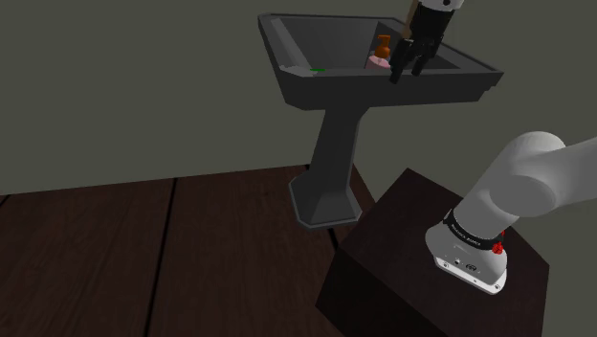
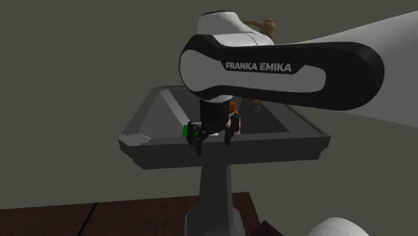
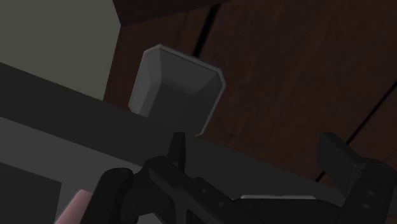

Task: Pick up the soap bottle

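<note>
The soap bottle (image 1: 382,53), with a pink body and an orange pump top, stands upright inside the sink (image 1: 287,53), in the part of the basin closest to the sink's rim on the stand's side. In the second exterior view the soap bottle (image 2: 232,107) shows inside the sink (image 2: 144,121), just behind the hand.

The gripper (image 1: 406,72) hangs over that same stretch of the sink's rim, just beside the bottle, and I cannot tell whether it touches the bottle. Its two black fingers stand apart with nothing clasped between them. In the wrist view the gripper (image 3: 253,143) looks past the sink's rim (image 3: 57,127), and between the spread fingers lie only the rim's edge and, far below, the sink's pedestal foot (image 3: 178,89) on the floor (image 3: 286,57). The gripper (image 2: 213,142) hangs with its fingertips level with the sink's front edge.

A small green thing (image 1: 316,69) lies in the sink, on the side away from the bottle.

The sink is dark grey, on a single pedestal against a plain wall (image 1: 115,86). The floor below is dark wood planks, and the dark stand (image 1: 383,278) sits near the sink's foot.
</note>
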